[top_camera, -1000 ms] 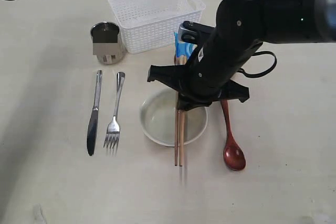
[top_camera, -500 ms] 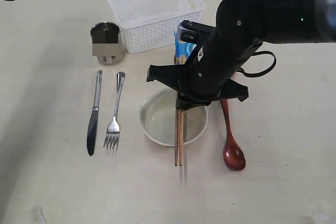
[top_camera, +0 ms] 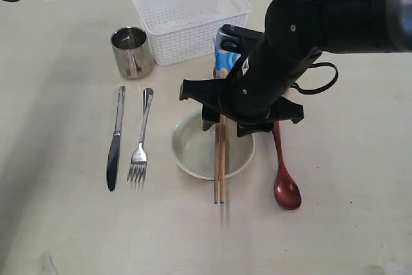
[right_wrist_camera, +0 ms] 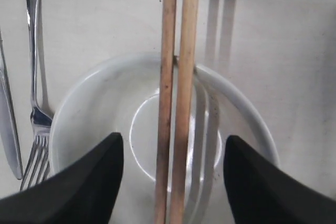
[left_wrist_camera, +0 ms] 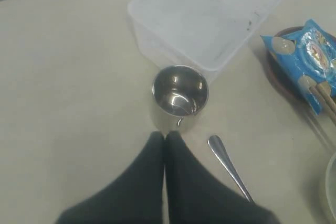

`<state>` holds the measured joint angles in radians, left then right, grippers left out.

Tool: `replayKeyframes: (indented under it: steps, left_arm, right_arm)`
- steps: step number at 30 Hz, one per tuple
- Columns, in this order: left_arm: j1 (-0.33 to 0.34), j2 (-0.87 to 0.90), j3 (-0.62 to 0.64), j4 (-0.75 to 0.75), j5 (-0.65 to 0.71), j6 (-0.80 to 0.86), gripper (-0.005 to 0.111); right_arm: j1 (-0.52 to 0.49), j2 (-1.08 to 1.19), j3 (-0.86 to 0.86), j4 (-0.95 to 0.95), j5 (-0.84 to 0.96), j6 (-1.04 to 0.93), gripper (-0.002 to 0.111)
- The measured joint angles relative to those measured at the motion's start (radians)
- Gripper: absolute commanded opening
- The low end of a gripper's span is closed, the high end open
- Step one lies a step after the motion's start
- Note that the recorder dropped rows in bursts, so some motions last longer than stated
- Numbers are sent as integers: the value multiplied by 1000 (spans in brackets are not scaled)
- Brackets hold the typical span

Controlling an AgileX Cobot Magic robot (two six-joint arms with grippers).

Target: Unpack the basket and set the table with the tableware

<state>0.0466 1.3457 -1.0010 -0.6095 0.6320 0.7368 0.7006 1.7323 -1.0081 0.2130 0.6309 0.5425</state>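
Pale beige table (top_camera: 64, 223) fills the exterior view, and every task item sits on it.

1. Basket (top_camera: 190, 17): I see it upright at the far edge, just left of centre.
2. Cup (top_camera: 131, 51): upright, just beside the basket's left wall, mouth up.
3. Knife (top_camera: 115, 140) and fork (top_camera: 141, 140): these lie flat and parallel, near each other but apart. The knife is on the left, and both are on the near side of the cup.
4. Bowl (top_camera: 193, 149): upright, right of the fork, near the centre of the table.
5. Chopsticks (top_camera: 219, 172): the pair lies side by side across the bowl, resting on its rim. The near ends pass beyond the bowl toward the table's front edge.
6. Spoon (top_camera: 284, 185): flat on the table, right of the bowl and apart from it. Its scoop points to the near edge, and its handle runs under the right arm.
7. Plate (left_wrist_camera: 278, 72): beside the basket, with a blue snack bag (left_wrist_camera: 307, 56) lying on it. The chopsticks' far ends reach that bag.

Right gripper (right_wrist_camera: 173, 142): I read it directly over the bowl with its jaws spread wide, one on each side of the chopsticks and clear of them. It holds nothing.

Left gripper (left_wrist_camera: 164, 137): its jaws are pressed together and hold nothing. It hangs above the table near the cup.
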Motion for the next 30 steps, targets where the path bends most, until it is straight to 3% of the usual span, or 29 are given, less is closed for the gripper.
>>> replayKeyframes:
  steps: [12, 14, 18, 19, 30]
  left_arm:
    - [0, 0, 0, 0, 0, 0, 0]
    - [0, 0, 0, 0, 0, 0, 0]
    - [0, 0, 0, 0, -30, 0, 0]
    - [0, 0, 0, 0, -41, 0, 0]
    - [0, 0, 0, -36, -98, -52, 0]
  right_arm:
    - [0, -48, -13, -14, -19, -89, 54]
    - [0, -87, -27, -51, -21, -104, 47]
    - [0, -191, -45, -148, -34, -145, 5]
    - [0, -224, -47, -174, -43, -163, 0]
    - [0, -537, -47, -254, -126, -204, 0]
